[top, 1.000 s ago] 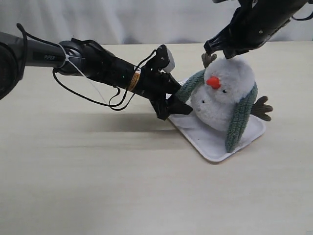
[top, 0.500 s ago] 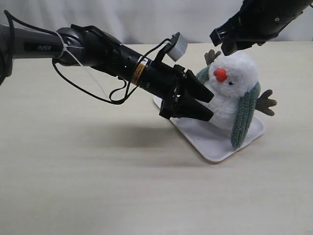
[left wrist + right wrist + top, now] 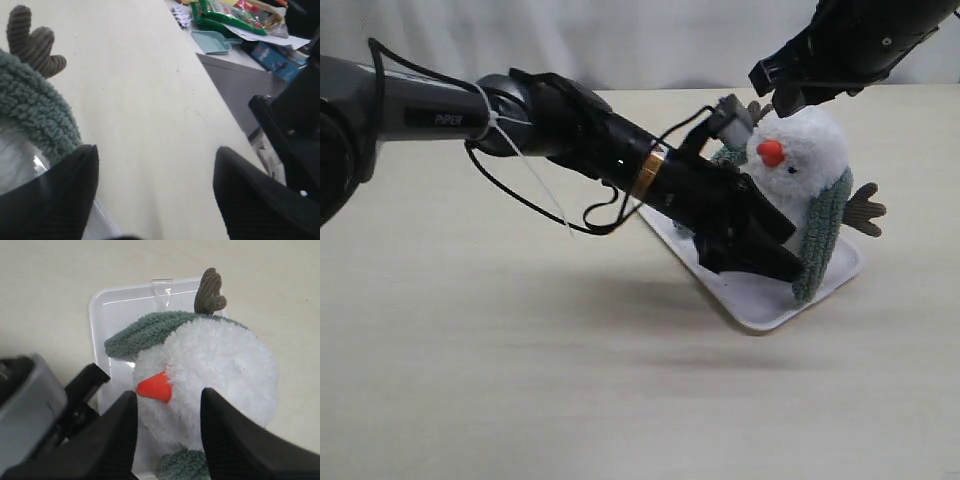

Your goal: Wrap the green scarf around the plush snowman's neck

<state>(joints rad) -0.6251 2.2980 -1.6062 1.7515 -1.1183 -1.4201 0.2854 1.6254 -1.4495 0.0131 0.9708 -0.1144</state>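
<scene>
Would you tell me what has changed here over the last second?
The left gripper, open, swept rightward in front of the plush snowman toward the hanging end of the green scarf. The right gripper released the head, and the snowman straightened. Scarf still draped, tray unmoved.

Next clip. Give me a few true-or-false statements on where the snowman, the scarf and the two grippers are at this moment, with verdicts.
1. The plush snowman sits on the white tray. True.
2. The green scarf lies flat on the table beside the tray. False: it is draped behind the snowman, with an end hanging down on each side.
3. The left gripper has its jaws apart with nothing between them. True.
4. The right gripper is down at the tray's edge. False: it hangs just above the top of the snowman, jaws apart.
</scene>
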